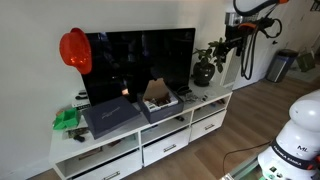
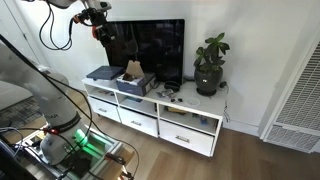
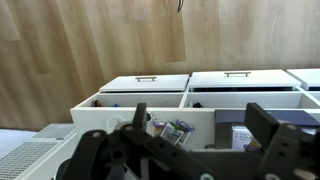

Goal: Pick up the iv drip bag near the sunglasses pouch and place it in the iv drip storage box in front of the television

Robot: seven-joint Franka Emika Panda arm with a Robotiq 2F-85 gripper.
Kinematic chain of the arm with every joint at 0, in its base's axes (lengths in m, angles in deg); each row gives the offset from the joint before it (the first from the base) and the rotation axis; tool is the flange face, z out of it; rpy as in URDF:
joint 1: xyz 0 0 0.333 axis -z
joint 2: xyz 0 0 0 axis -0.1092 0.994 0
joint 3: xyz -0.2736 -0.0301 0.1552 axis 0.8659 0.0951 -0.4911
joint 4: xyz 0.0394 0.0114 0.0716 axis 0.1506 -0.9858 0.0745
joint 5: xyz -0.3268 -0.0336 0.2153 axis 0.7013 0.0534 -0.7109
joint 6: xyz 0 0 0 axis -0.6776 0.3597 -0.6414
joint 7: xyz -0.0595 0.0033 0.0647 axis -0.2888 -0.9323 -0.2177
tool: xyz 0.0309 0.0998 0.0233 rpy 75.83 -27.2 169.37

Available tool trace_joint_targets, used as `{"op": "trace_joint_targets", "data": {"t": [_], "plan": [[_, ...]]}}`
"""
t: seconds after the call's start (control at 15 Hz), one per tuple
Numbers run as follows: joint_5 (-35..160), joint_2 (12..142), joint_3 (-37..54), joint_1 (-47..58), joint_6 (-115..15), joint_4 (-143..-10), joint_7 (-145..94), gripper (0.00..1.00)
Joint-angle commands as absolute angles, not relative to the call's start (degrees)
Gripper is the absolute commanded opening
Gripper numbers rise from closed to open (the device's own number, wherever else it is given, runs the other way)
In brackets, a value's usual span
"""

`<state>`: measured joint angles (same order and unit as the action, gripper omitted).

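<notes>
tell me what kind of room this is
Most likely a living room, or a lab mock-up of one: a large black television stands on a low white drawer cabinet, a potted plant beside it, over a wood floor.

1. One television [image 1: 140, 60], black.
2. One iv drip storage box [image 1: 160, 100]; one flat dark grey case [image 1: 110, 117].
3. One potted plant [image 1: 207, 62].
4. One red hat [image 1: 74, 50].
5. One green bundle [image 1: 66, 118].
6. One white cabinet [image 1: 166, 150], three drawers in its bottom row.
</notes>
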<state>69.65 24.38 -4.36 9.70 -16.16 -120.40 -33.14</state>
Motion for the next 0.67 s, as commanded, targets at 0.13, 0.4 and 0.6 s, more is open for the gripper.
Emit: {"op": "trace_joint_targets", "data": {"t": [0.13, 0.4, 0.6], "plan": [[69.95, 25.09, -2.63, 8.51, -16.91, -120.29, -33.20, 1.00], [69.58, 28.24, 2.40, 9.55, -29.01, -123.54, -30.39, 1.00], [68.40, 32.38, 6.99, 10.88, -42.20, -126.89, -28.65, 1.00]]}}
